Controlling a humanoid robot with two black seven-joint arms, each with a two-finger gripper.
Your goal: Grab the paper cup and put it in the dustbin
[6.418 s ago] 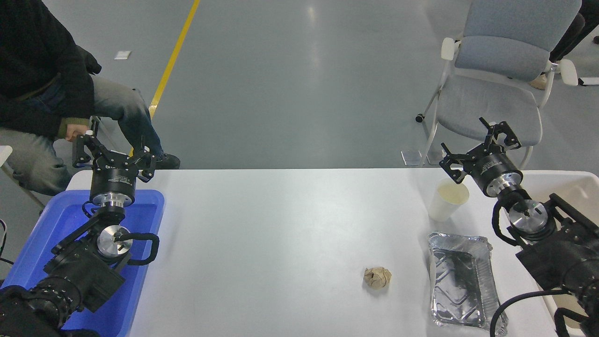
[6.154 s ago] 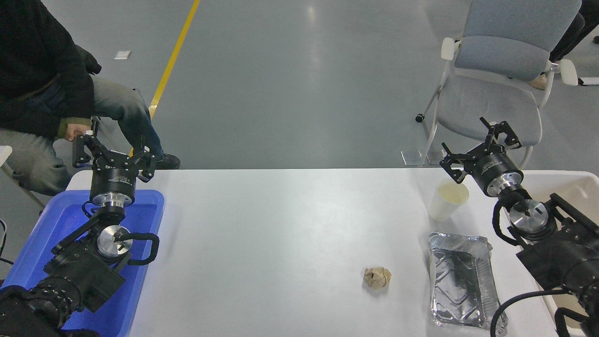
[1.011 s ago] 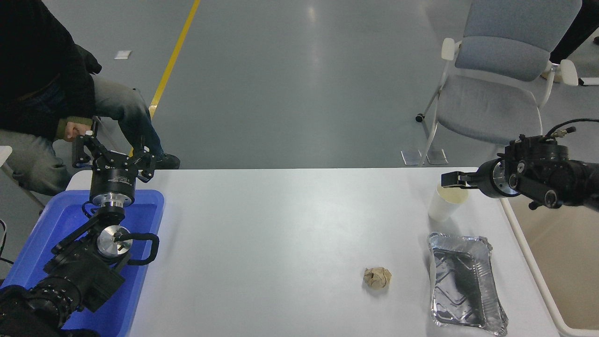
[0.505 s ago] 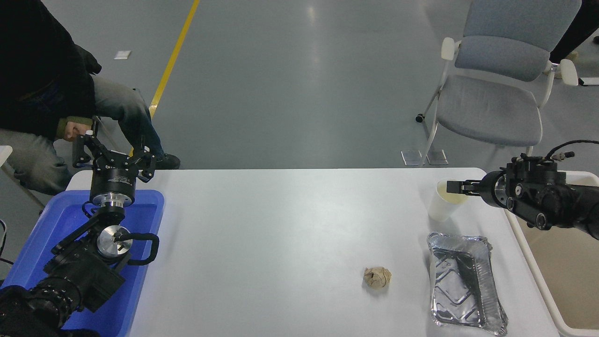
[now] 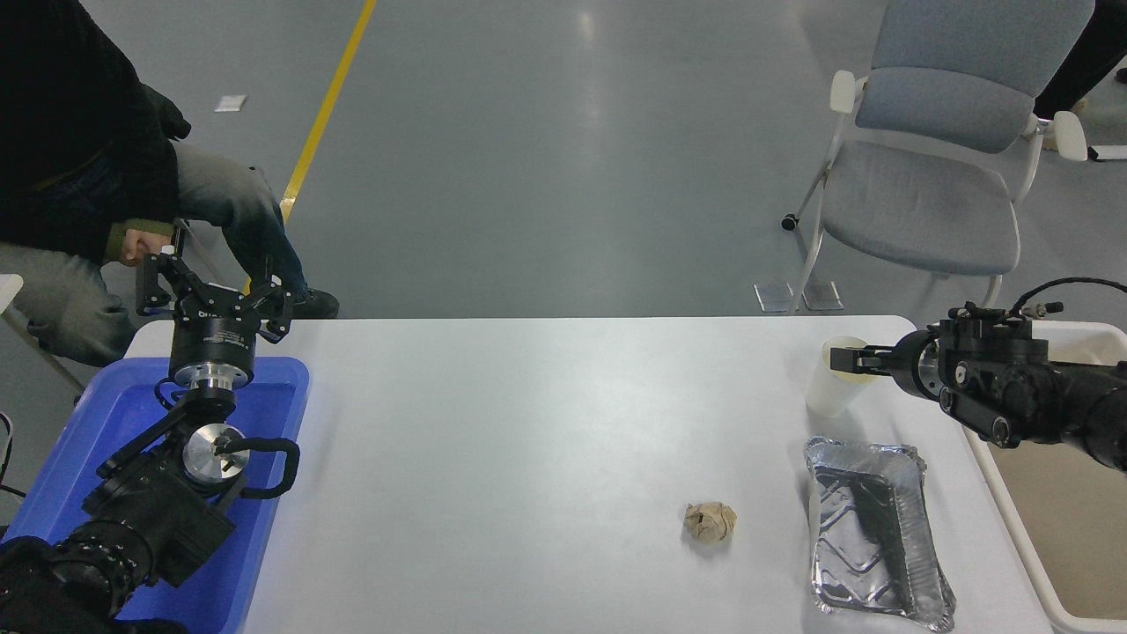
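Note:
The paper cup (image 5: 828,393) stands upright near the table's far right edge, white outside and cream inside. My right gripper (image 5: 836,359) reaches in from the right, turned edge-on, with its tip lying across the cup's mouth at rim height. Whether it grips the rim does not show. The dustbin (image 5: 1076,528), a beige bin with a thick pale rim, sits beyond the table's right edge under the right arm. My left gripper (image 5: 211,295) stays parked and open at the far left, above the blue tub.
A foil tray (image 5: 872,530) lies in front of the cup, and a crumpled brown paper ball (image 5: 710,521) to its left. A blue tub (image 5: 280,387) sits under the left arm. A grey chair (image 5: 920,189) stands behind the table's right end. A person (image 5: 79,176) sits at the far left.
The right arm has swung round to come in from the right and has lowered its tip onto the cup's mouth. The cup stands where it did. The left arm has not moved.

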